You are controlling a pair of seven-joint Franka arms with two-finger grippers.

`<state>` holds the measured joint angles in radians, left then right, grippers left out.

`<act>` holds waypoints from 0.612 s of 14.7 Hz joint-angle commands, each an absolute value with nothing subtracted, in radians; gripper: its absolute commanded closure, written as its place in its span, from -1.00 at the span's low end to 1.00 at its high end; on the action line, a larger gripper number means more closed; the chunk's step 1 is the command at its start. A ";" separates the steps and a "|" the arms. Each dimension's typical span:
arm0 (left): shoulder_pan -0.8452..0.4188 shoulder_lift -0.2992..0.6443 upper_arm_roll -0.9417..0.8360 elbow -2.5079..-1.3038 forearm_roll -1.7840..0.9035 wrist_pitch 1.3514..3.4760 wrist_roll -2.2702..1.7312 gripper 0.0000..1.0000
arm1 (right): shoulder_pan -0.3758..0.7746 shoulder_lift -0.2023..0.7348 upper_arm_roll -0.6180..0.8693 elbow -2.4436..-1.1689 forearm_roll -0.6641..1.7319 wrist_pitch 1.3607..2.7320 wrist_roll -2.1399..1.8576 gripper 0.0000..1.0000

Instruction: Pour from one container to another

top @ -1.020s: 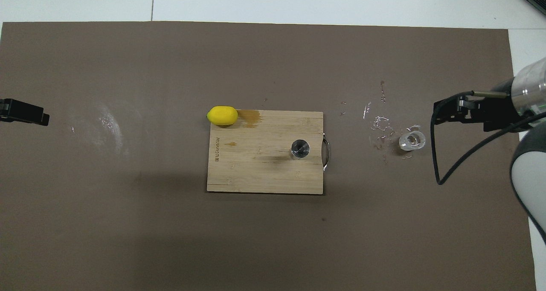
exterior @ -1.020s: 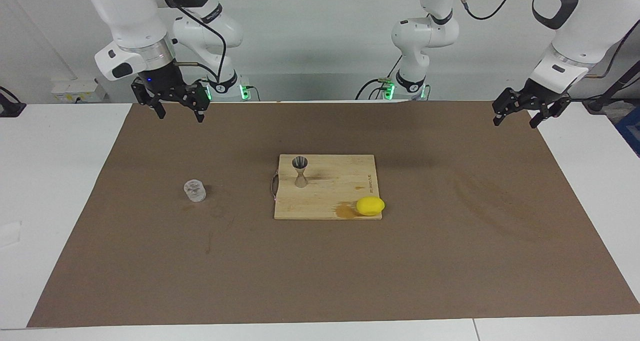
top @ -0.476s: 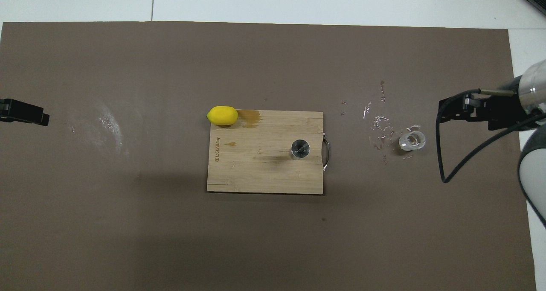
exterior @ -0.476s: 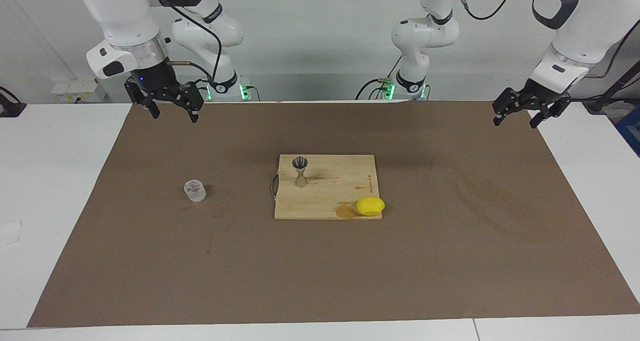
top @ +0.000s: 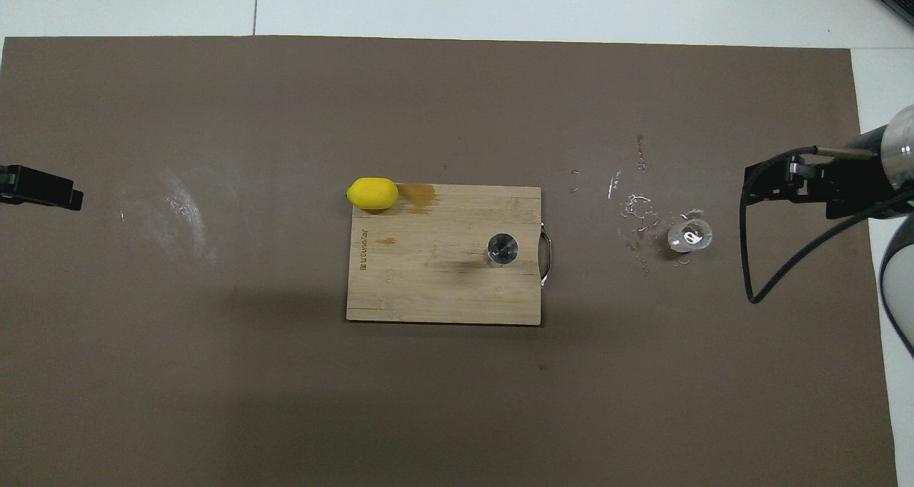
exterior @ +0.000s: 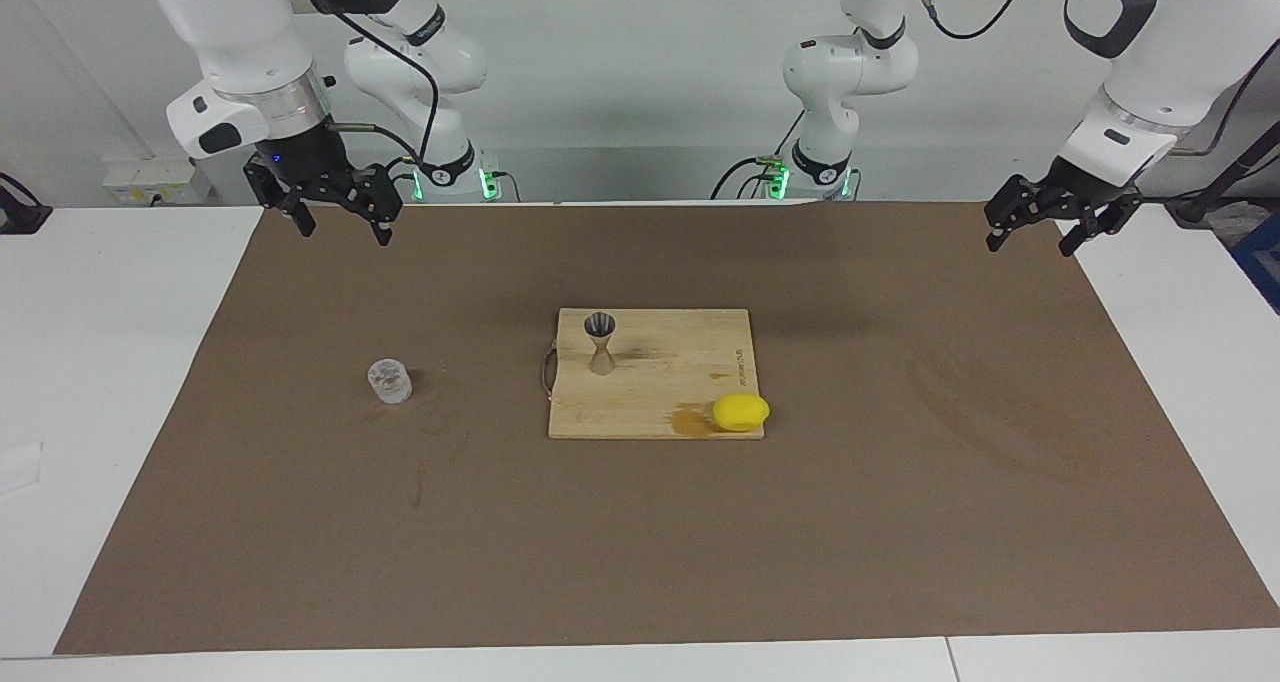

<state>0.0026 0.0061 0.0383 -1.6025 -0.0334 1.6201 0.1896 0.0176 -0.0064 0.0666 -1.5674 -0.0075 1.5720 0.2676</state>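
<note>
Bench [exterior: 150, 362], brown mat [exterior: 900, 522] on it. Cutting board [exterior: 680, 402] mid-mat; jigger [exterior: 600, 343] upright on it, lemon [exterior: 741, 412] at board corner. Glass cup [exterior: 389, 381] upright on mat toward right arm's end, droplets beside.
Right hand [exterior: 337, 217] raised over mat edge, fingers spread, empty; judged nearest to cup.
Left hand [exterior: 1034, 226] waits, spread, empty.
Tip: descend straight, pinch ribbed sides mid-height, lift level, tilt slowly over jigger's narrow mouth.

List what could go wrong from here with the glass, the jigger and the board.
1. Droplets lie on the mat beside the glass cup; its ribbed sides may be wet and could slip in a grasp.
2. The jigger is narrow-waisted with a small mouth on the cutting board; a nudge might topple it, and a pour might miss.
3. The lemon sits at the board's corner and might roll off if the board is jolted.
</note>
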 commanded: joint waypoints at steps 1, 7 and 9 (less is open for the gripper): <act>-0.009 -0.021 0.044 -1.638 -0.018 1.643 0.181 -1.00 | -0.005 -0.012 0.094 -1.575 -0.018 1.560 0.242 -1.00; -0.006 -0.023 0.044 -1.638 -0.018 1.643 0.181 -1.00 | 0.005 -0.015 0.097 -1.580 -0.025 1.551 0.189 -1.00; -0.006 -0.023 0.044 -1.638 -0.018 1.644 0.181 -1.00 | 0.005 -0.017 0.095 -1.582 -0.032 1.551 0.187 -1.00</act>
<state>0.0026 0.0061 0.0387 -1.6026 -0.0334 1.6202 0.1896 0.0125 -0.0064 0.0883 -1.5699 -0.0075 1.5612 0.2153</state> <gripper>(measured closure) 0.000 0.000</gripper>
